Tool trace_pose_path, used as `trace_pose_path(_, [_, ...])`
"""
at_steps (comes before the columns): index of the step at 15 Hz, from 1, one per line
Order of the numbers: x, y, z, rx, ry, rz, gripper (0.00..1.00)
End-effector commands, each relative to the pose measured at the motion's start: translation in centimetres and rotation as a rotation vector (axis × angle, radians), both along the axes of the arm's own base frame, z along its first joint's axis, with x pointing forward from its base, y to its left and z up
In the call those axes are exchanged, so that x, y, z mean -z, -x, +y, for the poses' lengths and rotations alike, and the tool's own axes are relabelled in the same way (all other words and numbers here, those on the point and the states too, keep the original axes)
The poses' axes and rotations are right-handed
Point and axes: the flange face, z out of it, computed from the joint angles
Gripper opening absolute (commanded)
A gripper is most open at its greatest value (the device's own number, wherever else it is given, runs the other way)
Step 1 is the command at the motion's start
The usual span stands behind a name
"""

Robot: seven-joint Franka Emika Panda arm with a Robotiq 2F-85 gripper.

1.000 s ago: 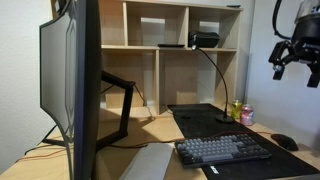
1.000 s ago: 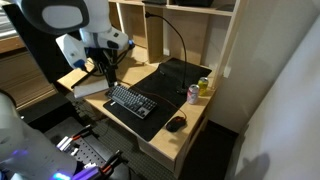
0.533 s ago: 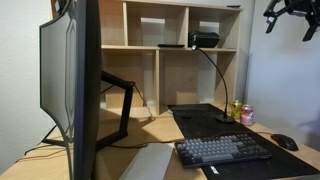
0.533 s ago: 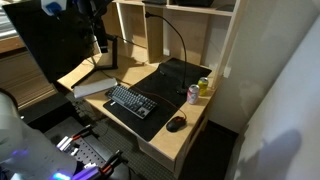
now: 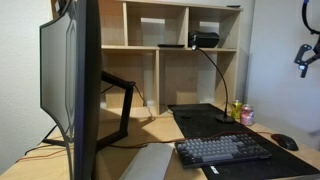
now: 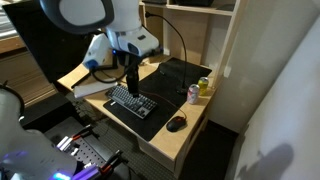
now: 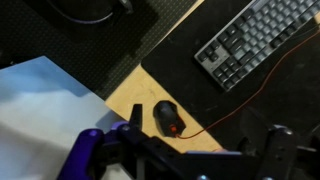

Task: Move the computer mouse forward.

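Note:
The computer mouse (image 5: 286, 142) is small, black and domed, and lies on the wooden desk to the right of the keyboard (image 5: 222, 150). It also shows in the exterior view (image 6: 177, 124) and in the wrist view (image 7: 167, 117), where it has a red glow and a thin orange cable. My gripper (image 7: 205, 130) is open and empty, high above the desk, with the mouse below near its left finger. In the exterior views the gripper (image 5: 305, 58) (image 6: 131, 86) hangs well above the desk.
A black desk mat (image 6: 168, 78) holds the keyboard (image 6: 130, 101). Two drink cans (image 5: 241, 113) (image 6: 198, 90) stand near the mouse's far side. A large monitor (image 5: 70, 80) fills the left. A shelf unit (image 5: 170, 50) and a gooseneck lamp (image 5: 205, 40) stand behind.
The arm has swung: the gripper rose to the top of the picture, then came down again farther toward the mouse side. The mouse and keyboard have not moved.

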Motion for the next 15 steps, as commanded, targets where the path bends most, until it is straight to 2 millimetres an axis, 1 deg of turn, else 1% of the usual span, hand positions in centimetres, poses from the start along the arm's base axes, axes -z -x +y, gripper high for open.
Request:
trace_pose_path(1, [3.8, -0.1, -6.0, 0.19, -0.069, 0.023, 1.0])
trace_pose_path(2, [2.8, 0.6, -3.9, 0.111, -0.027, 0.009, 1.0])
trace_pose_path(3, [3.7, 0.7, -5.1, 0.146, -0.05, 0.022, 1.0])
trace_pose_path(4, [4.1, 0.6, -5.8, 0.163, -0.062, 0.03, 1.0])
trace_pose_path(6, [4.0, 0.3, -5.9, 0.172, -0.065, 0.03, 1.0])
trace_pose_path(7, [5.0, -0.2, -6.1, 0.169, -0.03, 0.043, 1.0])
trace_pose_path(8, [6.7, -0.9, -7.5, 0.187, 0.02, 0.048, 1.0])
trace_pose_path(10, [9.5, -1.2, -11.2, 0.214, 0.1, 0.027, 1.0])
trace_pose_path(12, [11.9, -1.7, -14.2, 0.262, 0.137, 0.011, 1.0])
trace_pose_path(13, [13.1, -2.2, -15.1, 0.286, 0.13, 0.008, 1.0])
trace_pose_path(14, [14.0, -3.2, -15.5, 0.336, 0.105, 0.01, 1.0])
trace_pose_path(15, [12.2, -1.2, -13.8, 0.286, 0.11, -0.004, 1.0])
